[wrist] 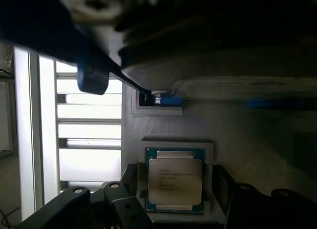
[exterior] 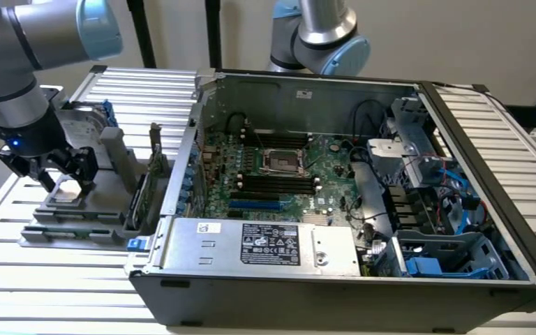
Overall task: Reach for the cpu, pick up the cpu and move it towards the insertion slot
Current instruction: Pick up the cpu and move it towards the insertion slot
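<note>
The cpu [wrist: 175, 183], a small flat square chip with a silvery-grey metal top and a green rim, lay flat in a shallow pocket of a grey plastic holder [exterior: 72, 220]. The holder sat on the white slatted table [exterior: 63, 279] at the exterior view's left, outside the open black computer case [exterior: 343, 293].

The black gripper [exterior: 61, 180] hung low, directly over the chip, with its claw spread apart. In the wrist view the dark fingers [wrist: 131, 189] stood one on each side of the chip. A strip of the grey holder showed between each finger and the chip's edge, and the claw held nothing.

A silver hard drive with blue rails [exterior: 86, 129] stood in the same holder, just behind the gripper.

The insertion slot [exterior: 282, 162], a square socket with a shiny metal frame and a dark centre, sat on the green motherboard inside the case. It was well apart from the chip, toward the exterior view's right, and just beside the long black memory slots [exterior: 273, 185]. A silver power-supply box with a white label [exterior: 268, 244] filled the case's near edge.
</note>
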Tool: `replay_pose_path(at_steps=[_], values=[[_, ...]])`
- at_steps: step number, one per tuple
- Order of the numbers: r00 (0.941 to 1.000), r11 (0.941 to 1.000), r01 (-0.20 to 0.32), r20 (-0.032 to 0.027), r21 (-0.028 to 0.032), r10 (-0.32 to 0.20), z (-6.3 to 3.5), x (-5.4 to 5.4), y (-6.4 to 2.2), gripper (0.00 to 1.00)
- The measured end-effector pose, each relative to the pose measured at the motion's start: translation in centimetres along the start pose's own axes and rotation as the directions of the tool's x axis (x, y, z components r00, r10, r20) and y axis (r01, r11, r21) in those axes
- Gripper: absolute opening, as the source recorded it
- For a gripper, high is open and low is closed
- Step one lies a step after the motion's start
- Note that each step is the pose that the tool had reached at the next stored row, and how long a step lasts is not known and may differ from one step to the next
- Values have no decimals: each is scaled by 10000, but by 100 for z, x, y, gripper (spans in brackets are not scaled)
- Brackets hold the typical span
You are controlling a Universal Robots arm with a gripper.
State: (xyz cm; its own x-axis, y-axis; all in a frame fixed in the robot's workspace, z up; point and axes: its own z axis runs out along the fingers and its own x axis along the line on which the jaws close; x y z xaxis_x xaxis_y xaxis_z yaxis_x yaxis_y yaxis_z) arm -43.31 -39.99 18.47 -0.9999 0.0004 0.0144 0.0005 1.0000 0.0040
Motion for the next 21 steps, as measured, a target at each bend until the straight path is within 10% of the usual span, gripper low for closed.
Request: replay_pose_path(at_steps=[14,21], values=[[9995,10000,-2,-323,-1,2,-28,-48,2,71],[9994,10000,-2,-339,-1,2,-29,-50,1,71]])
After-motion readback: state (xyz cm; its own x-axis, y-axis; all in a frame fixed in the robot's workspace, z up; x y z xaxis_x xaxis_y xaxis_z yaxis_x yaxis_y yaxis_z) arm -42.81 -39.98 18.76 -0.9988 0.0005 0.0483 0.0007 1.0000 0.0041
